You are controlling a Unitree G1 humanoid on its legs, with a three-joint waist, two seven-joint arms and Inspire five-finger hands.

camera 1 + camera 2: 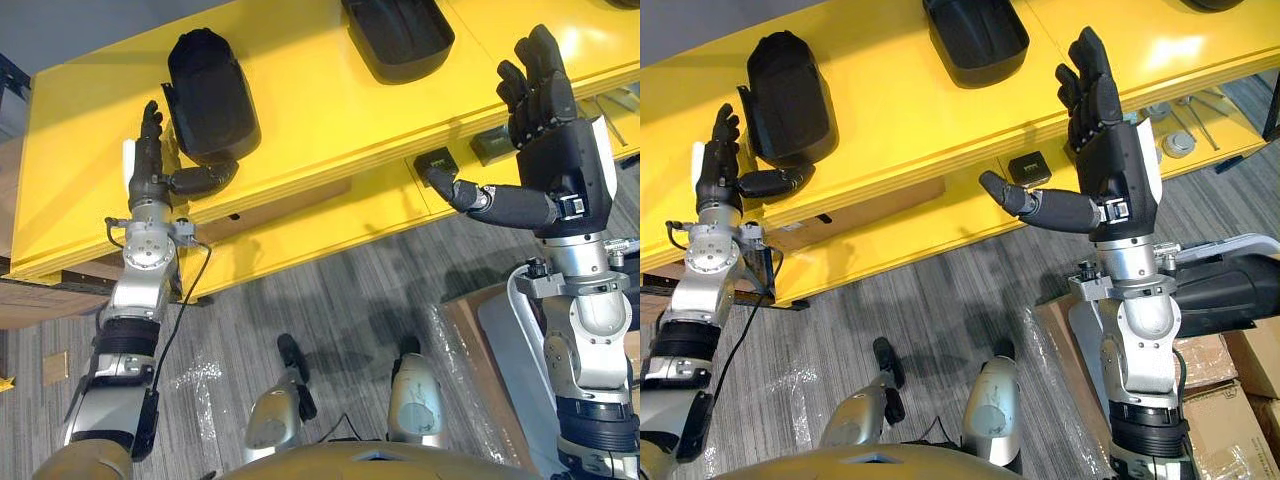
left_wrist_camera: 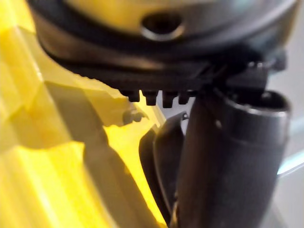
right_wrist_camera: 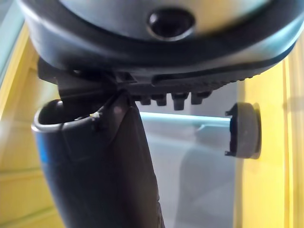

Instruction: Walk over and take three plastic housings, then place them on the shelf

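Note right hand [image 1: 545,110] spread and empty above yellow shelf [image 1: 330,130]; left hand [image 1: 148,160] relaxed, thumb against nearest housing [image 1: 205,95]. Expect light, rigid, slick shell; grasp by rim.

The left hand [image 1: 150,165] and right hand [image 1: 555,140] are dark, each with a white patch [image 1: 606,150] on one side. Both arms [image 1: 585,330] are silver-grey with round, shiny joints.
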